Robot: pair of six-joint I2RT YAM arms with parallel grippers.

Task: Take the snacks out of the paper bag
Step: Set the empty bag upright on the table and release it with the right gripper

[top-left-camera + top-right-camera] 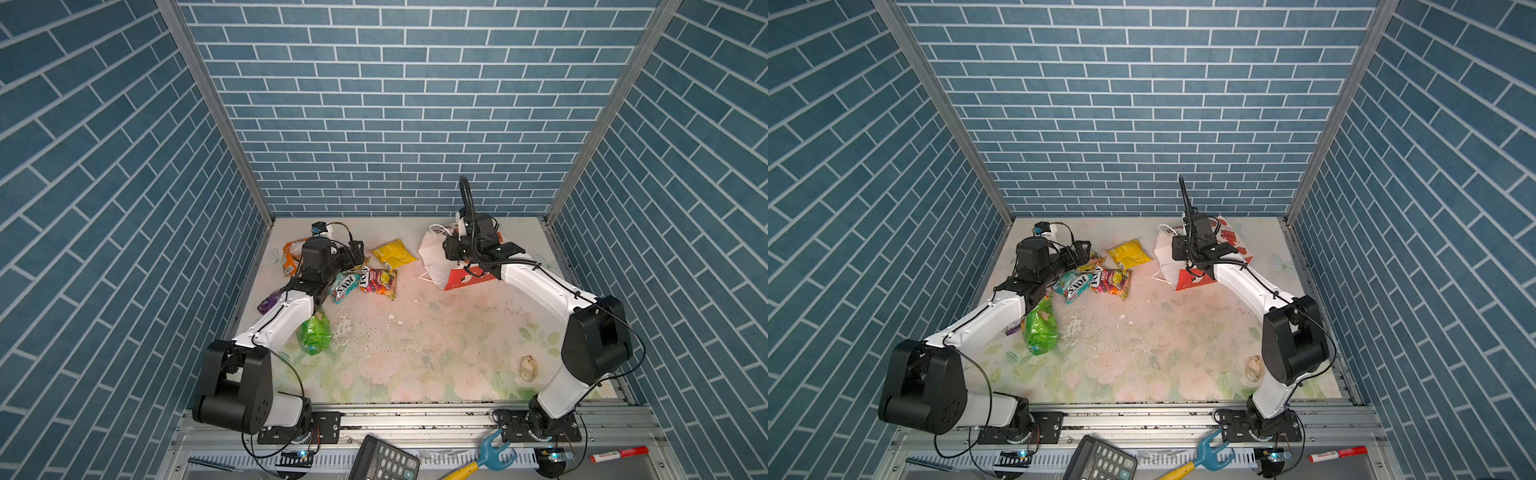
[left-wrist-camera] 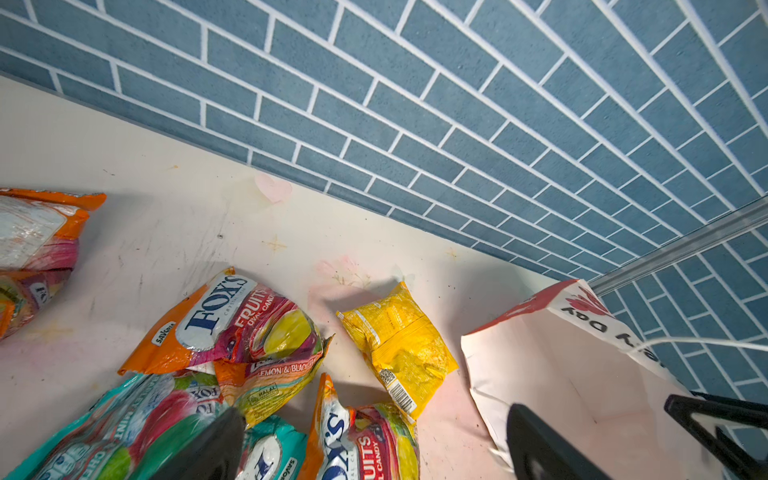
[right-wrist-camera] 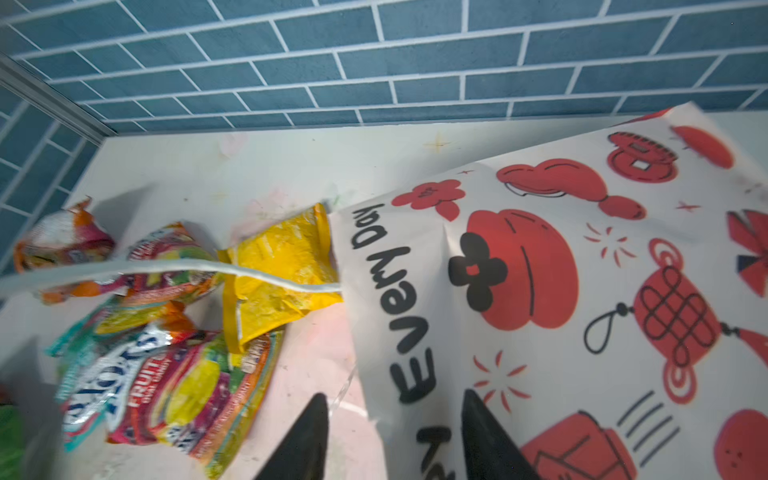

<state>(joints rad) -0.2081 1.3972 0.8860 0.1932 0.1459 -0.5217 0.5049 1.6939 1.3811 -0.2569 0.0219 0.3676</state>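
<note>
Plainly, the next move turns on which way the paper bag (image 1: 434,262) opens. It lies on its side at the back right of the table (image 1: 436,357), with its long axis running from a base toward the right wall to a mouth that faces left, toward the snacks (image 1: 376,282). The right gripper (image 3: 392,395) hangs right over that mouth, its jaws spread and straddling the printed edge without closing on it. A white cord handle (image 3: 166,268) drapes loose toward the pile. The left gripper (image 2: 376,409) sits over the packets with its jaws wide apart and nothing between them. Its camera looks into the bag, where only bare white paper shows. The yellow packet (image 1: 392,253) lies just beside the mouth, outside it. The teal packet (image 1: 344,286) and the green packet (image 1: 314,334) lie further left on the table. I judge the bag emptied, though its deep end is hidden. The right arm is nearer, but any reach inside would have to come from the left, along that axis
</note>
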